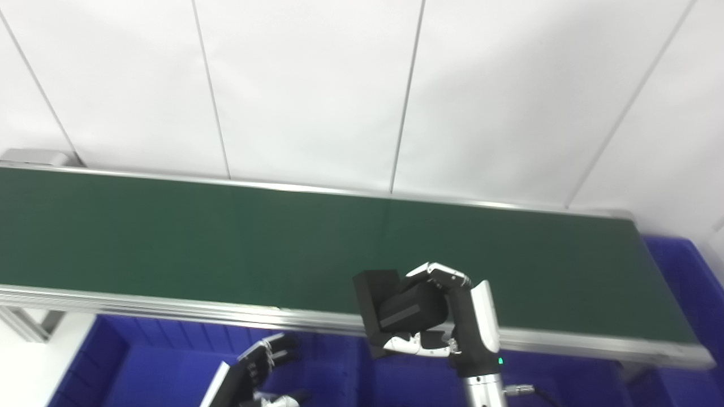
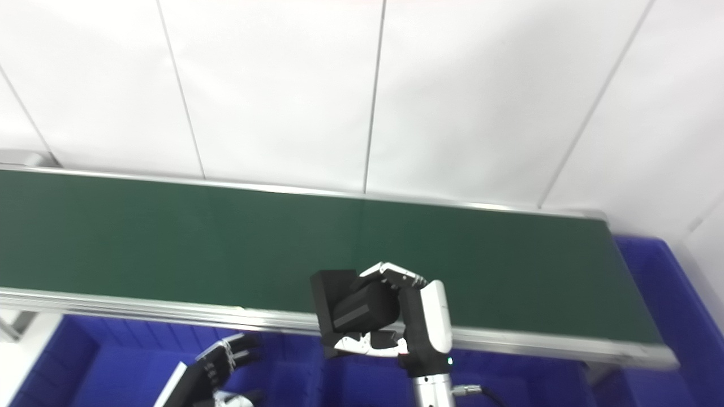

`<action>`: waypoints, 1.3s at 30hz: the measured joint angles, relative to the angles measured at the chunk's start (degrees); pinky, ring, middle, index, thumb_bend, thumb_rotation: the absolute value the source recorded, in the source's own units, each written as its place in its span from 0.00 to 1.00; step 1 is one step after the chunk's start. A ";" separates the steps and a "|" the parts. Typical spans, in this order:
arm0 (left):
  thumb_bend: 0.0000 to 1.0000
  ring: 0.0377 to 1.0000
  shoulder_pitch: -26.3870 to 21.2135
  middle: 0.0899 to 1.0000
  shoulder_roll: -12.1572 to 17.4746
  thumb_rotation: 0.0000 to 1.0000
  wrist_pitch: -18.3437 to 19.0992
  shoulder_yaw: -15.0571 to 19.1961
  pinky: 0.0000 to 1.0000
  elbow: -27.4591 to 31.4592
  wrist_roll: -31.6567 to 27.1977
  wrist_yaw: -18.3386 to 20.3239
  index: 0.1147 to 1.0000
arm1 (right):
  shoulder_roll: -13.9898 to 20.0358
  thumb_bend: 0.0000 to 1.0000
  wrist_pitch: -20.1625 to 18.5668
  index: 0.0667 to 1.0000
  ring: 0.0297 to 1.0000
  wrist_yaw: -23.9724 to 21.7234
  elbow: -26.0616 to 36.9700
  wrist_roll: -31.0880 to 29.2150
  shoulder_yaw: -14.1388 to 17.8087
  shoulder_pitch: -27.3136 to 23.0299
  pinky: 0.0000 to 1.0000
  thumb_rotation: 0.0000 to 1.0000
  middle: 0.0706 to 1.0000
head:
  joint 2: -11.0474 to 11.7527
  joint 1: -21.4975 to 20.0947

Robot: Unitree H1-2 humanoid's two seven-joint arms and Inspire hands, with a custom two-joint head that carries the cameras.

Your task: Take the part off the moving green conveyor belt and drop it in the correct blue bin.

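The right hand [image 1: 447, 316] is clamped around one black block-shaped part [image 1: 380, 305], fingers curled over its top and thumb underneath, holding it up at the near edge of the green conveyor belt [image 1: 226, 237]. The left hand [image 1: 260, 362] hangs lower, over the blue bins [image 1: 158, 362] in front of the belt, its fingers spread and holding nothing. One belt runs across; I can see only that single part. Another blue bin [image 1: 684, 282] sits off the belt's right end.
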State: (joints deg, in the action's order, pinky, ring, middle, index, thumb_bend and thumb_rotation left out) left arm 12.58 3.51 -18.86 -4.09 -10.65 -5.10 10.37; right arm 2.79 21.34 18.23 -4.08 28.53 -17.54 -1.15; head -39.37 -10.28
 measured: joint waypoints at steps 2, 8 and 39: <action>0.59 0.72 0.11 0.75 -0.01 0.00 0.29 -0.34 0.83 0.28 0.04 0.07 0.72 | -0.01 0.61 -0.13 0.05 0.07 -0.55 0.34 -0.83 1.14 1.66 0.07 0.00 0.06 | -0.87 0.17; 0.61 0.71 0.63 0.74 0.11 0.00 1.41 -0.37 0.82 1.80 -0.10 0.07 0.71 | 0.53 0.57 -0.15 0.05 0.07 -1.77 -0.60 -2.97 4.62 7.07 0.06 0.00 0.05 | -2.90 0.09; 0.61 0.71 1.21 0.75 1.62 0.00 3.23 -0.06 0.81 3.73 -2.01 0.90 0.71 | -3.87 0.52 0.23 0.46 0.54 3.61 -8.17 -3.99 13.92 10.49 0.50 0.00 0.47 | -5.71 -1.76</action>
State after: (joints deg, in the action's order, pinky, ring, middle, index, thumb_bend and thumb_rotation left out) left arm 13.79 5.14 -15.63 -4.15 -6.92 -7.10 11.27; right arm -1.07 21.56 21.84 -12.25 24.54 -3.62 9.34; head -45.09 -12.04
